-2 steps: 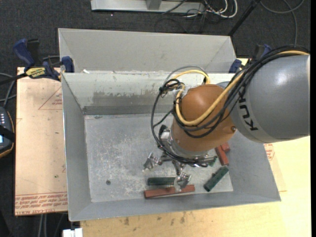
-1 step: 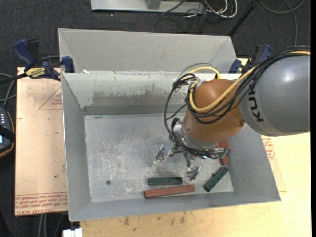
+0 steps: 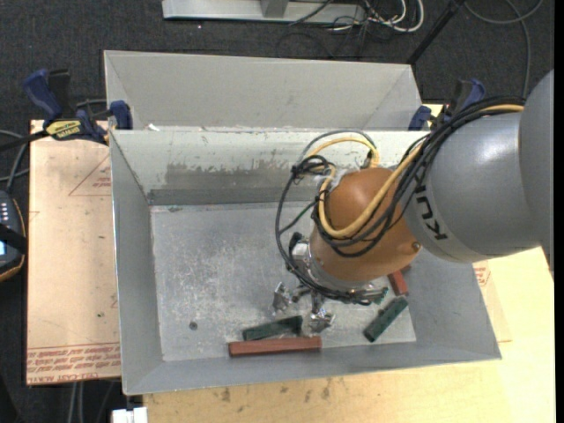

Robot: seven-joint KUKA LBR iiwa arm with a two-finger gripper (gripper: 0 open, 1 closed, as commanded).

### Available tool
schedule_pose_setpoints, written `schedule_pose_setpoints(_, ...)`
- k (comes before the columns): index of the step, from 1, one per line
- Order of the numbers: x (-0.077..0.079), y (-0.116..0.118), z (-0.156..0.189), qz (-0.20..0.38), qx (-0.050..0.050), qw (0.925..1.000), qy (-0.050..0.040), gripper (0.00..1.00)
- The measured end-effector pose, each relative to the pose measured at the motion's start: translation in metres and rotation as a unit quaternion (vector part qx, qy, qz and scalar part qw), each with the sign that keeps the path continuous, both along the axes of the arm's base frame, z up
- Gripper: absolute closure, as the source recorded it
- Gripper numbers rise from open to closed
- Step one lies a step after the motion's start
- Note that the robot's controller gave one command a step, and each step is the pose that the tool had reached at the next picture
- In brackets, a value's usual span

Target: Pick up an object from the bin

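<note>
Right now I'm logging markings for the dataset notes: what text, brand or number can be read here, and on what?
"KU": black letters on the grey arm, the rest of the word hidden.
Nothing readable on the bin or the things in it.

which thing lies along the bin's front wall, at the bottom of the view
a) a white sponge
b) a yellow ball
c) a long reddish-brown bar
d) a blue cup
c: the long reddish-brown bar lies flat on the floor of the bin, along its front wall. It is just below the gripper and a dark green piece.
</note>
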State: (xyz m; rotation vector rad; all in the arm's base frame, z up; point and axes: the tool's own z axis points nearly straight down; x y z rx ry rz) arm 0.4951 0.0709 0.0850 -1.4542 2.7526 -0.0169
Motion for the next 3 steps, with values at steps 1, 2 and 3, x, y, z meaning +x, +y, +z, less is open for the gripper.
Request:
schedule_pose_setpoints(1,0.0,0.0,0.0,-0.001,0.0,1.0,0.0,1.0)
schedule_pose_setpoints(2,-0.006,-0.006,0.049,-0.007,-0.001,0.9998,0.0173,1.0)
schedule_pose_setpoints(3,0.013,-0.025,0.117,0.033,-0.001,0.9993,0.0159,1.0)
